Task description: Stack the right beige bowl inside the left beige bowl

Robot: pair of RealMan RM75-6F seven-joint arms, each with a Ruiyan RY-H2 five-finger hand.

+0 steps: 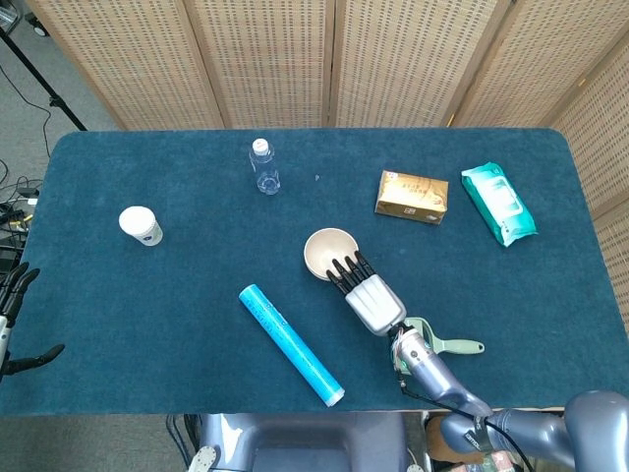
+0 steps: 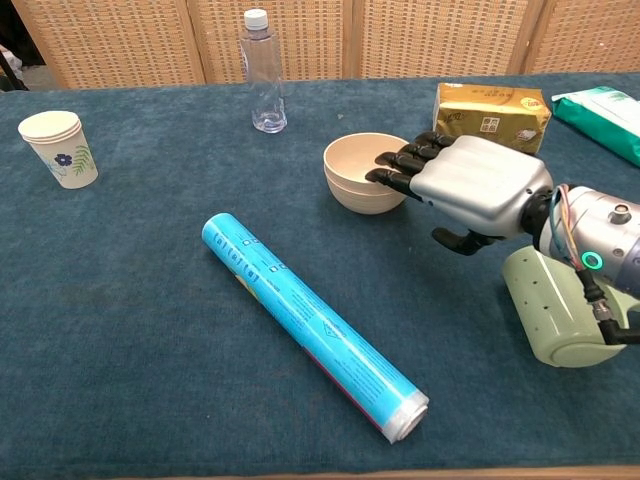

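Observation:
Two beige bowls (image 1: 327,252) (image 2: 360,176) sit nested as one stack at the table's middle, the rim of the inner one showing just above the outer. My right hand (image 1: 371,298) (image 2: 474,184) lies palm down just right of the stack. Its black fingertips (image 2: 392,166) are stretched out over the near right rim, and I cannot tell if they touch it. It holds nothing. My left hand (image 1: 12,307) shows only in the head view, off the table's left edge, with its fingers spread and nothing in it.
A blue roll (image 1: 290,343) (image 2: 312,323) lies diagonally left of the bowls. A paper cup (image 1: 140,225) (image 2: 58,147), a clear bottle (image 1: 263,166) (image 2: 262,72), a gold box (image 1: 411,196) (image 2: 492,110) and a teal wipes pack (image 1: 498,203) stand around. A green roller (image 2: 562,305) lies under my right wrist.

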